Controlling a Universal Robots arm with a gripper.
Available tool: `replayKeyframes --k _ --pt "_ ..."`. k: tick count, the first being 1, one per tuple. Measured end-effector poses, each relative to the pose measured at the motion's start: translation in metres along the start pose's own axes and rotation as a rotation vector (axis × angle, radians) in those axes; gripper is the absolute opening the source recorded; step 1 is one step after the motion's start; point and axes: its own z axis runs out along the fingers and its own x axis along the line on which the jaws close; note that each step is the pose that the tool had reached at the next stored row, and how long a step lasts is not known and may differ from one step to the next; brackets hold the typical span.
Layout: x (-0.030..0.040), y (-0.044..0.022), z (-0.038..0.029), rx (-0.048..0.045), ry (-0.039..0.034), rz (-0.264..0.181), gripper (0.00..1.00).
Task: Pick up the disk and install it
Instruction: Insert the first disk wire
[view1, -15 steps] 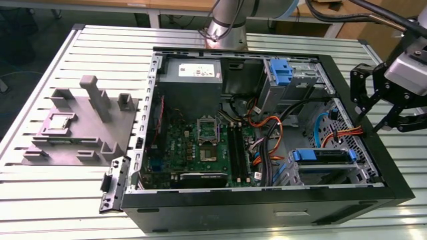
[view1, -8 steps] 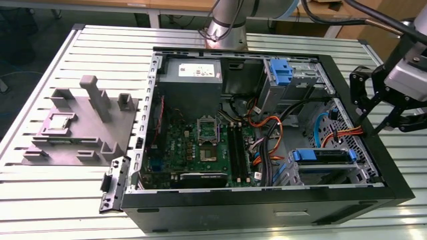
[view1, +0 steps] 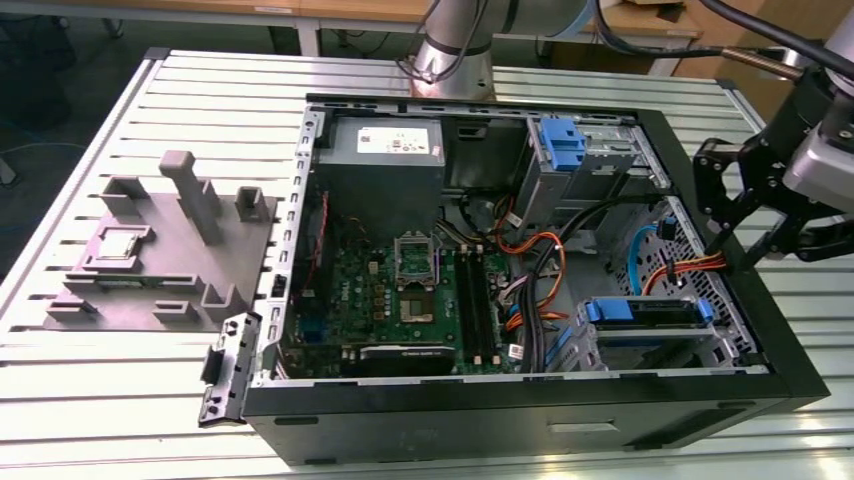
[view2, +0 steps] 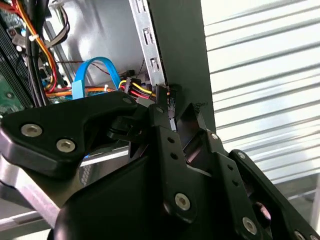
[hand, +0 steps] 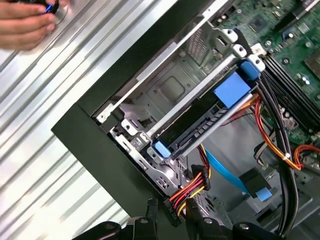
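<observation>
The disk (view1: 645, 312) lies flat in the drive cage at the near right corner of the open computer case (view1: 534, 415). Its blue carrier shows along its top. In the first wrist view the disk (hand: 200, 125) sits inside the metal cage with the blue carrier's handle toward the motherboard. My gripper (view1: 734, 235) hovers over the case's right wall, above and beside the cage, apart from the disk. Its fingertips (hand: 150, 212) stand apart over the red, yellow and black power cable (hand: 187, 192), holding nothing. In the second wrist view the gripper (view2: 175, 107) points at the case wall.
A second blue carrier (view1: 563, 145) sits in the upper bay at the back. A grey power-supply box (view1: 387, 145) and the green motherboard (view1: 400, 290) fill the case's left. A grey fixture (view1: 160, 250) stands on the slatted table. A person's hand (hand: 25, 22) rests on the table.
</observation>
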Motion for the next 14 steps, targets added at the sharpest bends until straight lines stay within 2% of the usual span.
replayKeyframes --k 7,14 --pt "-0.0001 0.0002 0.0011 -0.0005 -0.0005 -0.076 0.36" --pt "-0.0003 0.0003 0.0011 0.0001 -0.0011 -0.083 0.36"
